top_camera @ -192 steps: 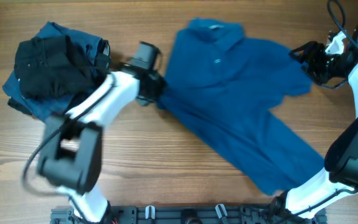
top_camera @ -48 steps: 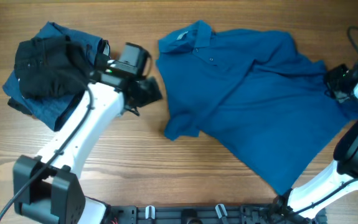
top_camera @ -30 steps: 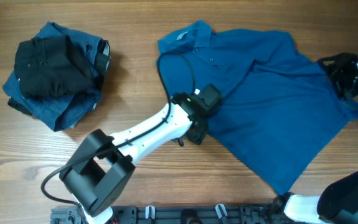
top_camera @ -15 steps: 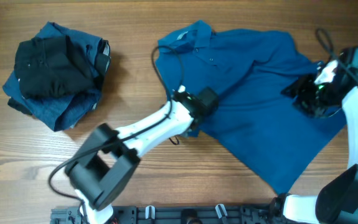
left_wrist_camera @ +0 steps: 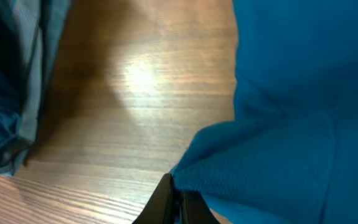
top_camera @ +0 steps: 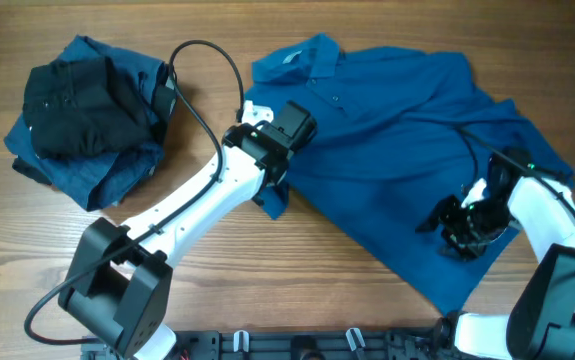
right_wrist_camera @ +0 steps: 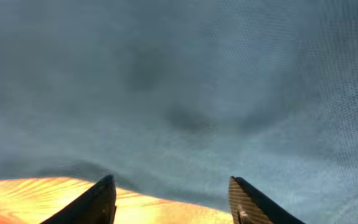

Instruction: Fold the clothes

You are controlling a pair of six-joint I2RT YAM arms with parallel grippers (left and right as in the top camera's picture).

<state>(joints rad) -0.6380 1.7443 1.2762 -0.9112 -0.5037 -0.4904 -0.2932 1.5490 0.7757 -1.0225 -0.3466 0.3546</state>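
Note:
The large blue polo shirt (top_camera: 407, 130) lies spread on the table's right half, collar at the far middle. My left gripper (top_camera: 275, 185) is shut on the shirt's left sleeve edge (left_wrist_camera: 228, 162), near the table's middle. My right gripper (top_camera: 457, 235) is open over the shirt's lower right part, close above the fabric (right_wrist_camera: 185, 87). A black garment (top_camera: 77, 105) lies on darker blue ones (top_camera: 87, 165) in a heap at the far left.
The left arm's cable (top_camera: 207, 70) loops over the wood between the heap and the shirt. Bare wood (top_camera: 297, 280) runs along the front. The edge of the darker blue heap shows in the left wrist view (left_wrist_camera: 10, 93).
My left gripper has pulled the sleeve up and left. My right gripper has let go of the right edge and moved down to the shirt's lower right.

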